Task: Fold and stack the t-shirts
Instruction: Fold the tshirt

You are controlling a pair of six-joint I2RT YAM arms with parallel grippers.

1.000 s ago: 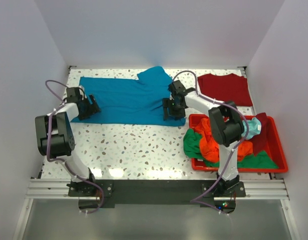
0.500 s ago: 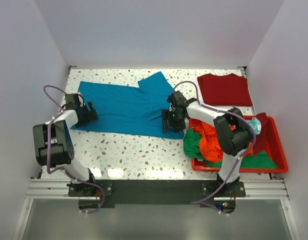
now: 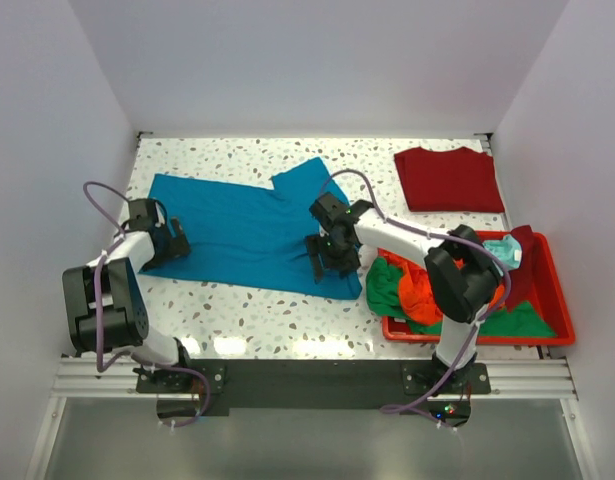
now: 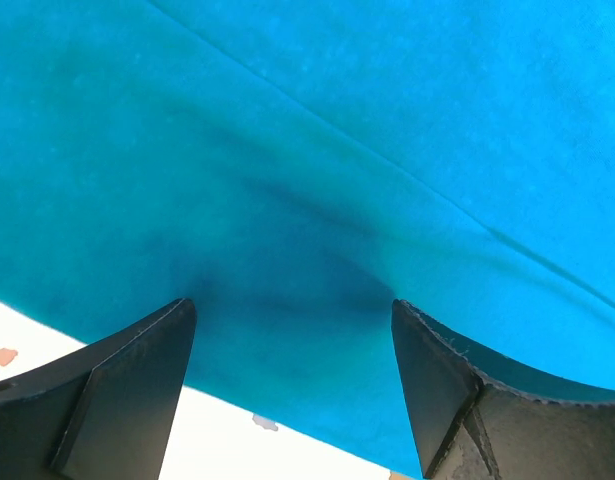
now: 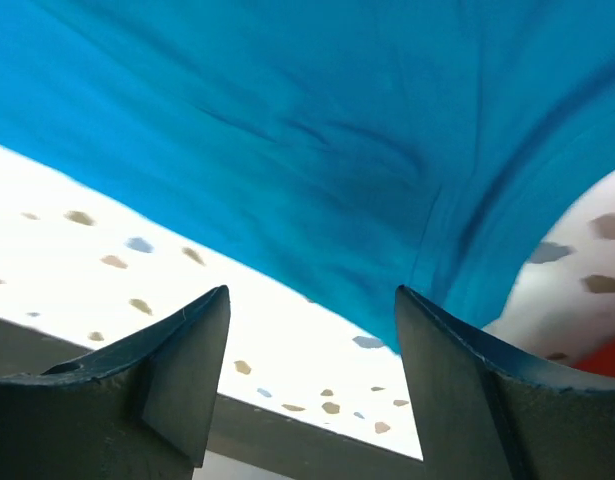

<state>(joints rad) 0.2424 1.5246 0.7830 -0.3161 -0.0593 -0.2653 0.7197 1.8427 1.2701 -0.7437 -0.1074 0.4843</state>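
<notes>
My left claw [image 3: 172, 243] and right claw [image 3: 325, 254], fingers spread and pressing the teal-blue shirt [image 3: 237, 225], have slid it alongside the red bin [image 3: 559, 300]; folding looks next.

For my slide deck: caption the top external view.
Left hand and right hand at opposite ends of a spread teal-blue t-shirt; a folded dark red t-shirt lies beyond the red bin of shirts.

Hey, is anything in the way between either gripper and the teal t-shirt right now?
Nothing visible. The left gripper sits at the left edge of the teal t-shirt, and the right gripper is over its right side. In both wrist views, teal cloth lies directly past the open fingers.
</notes>
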